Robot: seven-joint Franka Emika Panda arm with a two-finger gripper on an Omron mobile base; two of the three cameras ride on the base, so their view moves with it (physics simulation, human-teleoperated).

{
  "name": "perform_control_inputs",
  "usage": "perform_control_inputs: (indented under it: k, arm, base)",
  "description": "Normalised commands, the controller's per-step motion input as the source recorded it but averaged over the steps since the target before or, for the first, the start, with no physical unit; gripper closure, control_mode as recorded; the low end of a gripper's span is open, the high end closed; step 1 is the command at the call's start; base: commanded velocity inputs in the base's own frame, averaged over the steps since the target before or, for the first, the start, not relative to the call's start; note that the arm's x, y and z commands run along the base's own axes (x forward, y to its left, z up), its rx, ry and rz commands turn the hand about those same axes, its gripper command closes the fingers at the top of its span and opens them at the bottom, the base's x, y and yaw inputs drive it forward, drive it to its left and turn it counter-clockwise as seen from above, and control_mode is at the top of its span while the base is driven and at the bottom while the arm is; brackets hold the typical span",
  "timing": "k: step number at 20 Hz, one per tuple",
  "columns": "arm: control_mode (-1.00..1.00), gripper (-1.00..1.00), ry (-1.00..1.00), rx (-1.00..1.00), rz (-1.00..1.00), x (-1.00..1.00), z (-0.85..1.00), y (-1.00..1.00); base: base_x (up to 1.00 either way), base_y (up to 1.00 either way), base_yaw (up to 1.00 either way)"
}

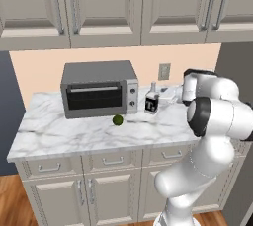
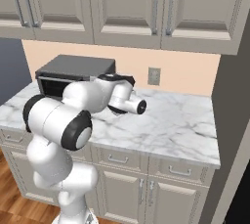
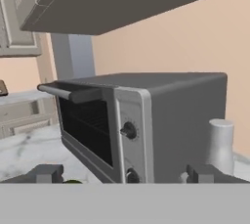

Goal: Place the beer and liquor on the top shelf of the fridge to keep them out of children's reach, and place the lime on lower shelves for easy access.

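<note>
While fingers spread wide, empty, liquor stands just above right tip, beside toaster oven

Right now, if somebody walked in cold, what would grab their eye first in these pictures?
Probably the silver toaster oven at the back of the marble counter. Just in front of its right corner lies the small lime, and to the right of the oven stands the liquor bottle. The white arm rears up in the foreground, its open end effector facing the oven.
</note>
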Motion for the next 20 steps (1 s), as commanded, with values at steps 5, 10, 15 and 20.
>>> perform_control_inputs:
  k: [5,10,15,20]
  arm:
    - [-1.00,-1.00,0.00,0.00,0.00,0.43,-0.19,-0.05]
    - [-1.00,-1.00,0.00,0.00,0.00,0.46,-0.17,-0.05]
    - [-1.00,-1.00,0.00,0.00,0.00,0.44,-0.16,-0.02]
    - [-1.00,-1.00,0.00,0.00,0.01,0.42,-0.19,0.00]
  base:
    - [0.00,0.00,0.00]
    - [0.00,0.00,0.00]
    - [0.00,0.00,0.00]
    - [0.00,0.00,0.00]
